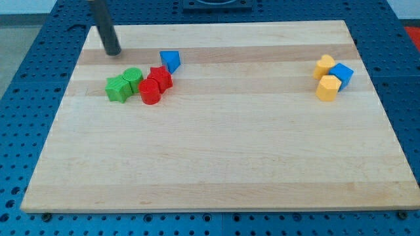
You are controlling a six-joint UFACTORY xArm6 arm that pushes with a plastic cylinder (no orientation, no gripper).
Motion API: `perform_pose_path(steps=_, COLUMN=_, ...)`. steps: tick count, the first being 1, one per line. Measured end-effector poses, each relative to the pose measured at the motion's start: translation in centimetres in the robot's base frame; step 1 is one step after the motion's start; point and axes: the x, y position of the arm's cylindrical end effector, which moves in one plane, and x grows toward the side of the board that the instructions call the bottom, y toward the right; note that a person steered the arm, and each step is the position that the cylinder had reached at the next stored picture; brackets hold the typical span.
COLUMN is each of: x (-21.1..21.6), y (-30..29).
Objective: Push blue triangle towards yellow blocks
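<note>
Wooden board (216, 157), my tip (113, 51) left of blue triangle (170, 60)

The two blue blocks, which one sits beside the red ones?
The blue triangle, at the view's upper left, touching the red blocks. The other blue block sits among the yellow blocks.

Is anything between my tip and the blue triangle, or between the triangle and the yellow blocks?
Nothing visible. My tip sits at the triangle's left with bare board between. From the triangle rightward to the yellow blocks, the board is open; the blue block touches them on their right.
</note>
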Motion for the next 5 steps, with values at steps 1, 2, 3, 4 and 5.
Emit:
perform_pose_path(steps=1, x=1.6, y=0.9)
perform_pose_path(steps=2, x=1.7, y=5.9)
perform_pose_path(steps=3, x=1.8, y=12.5)
perform_pose_path(steps=4, x=2.6, y=18.5)
perform_pose_path(steps=5, x=2.8, y=21.9)
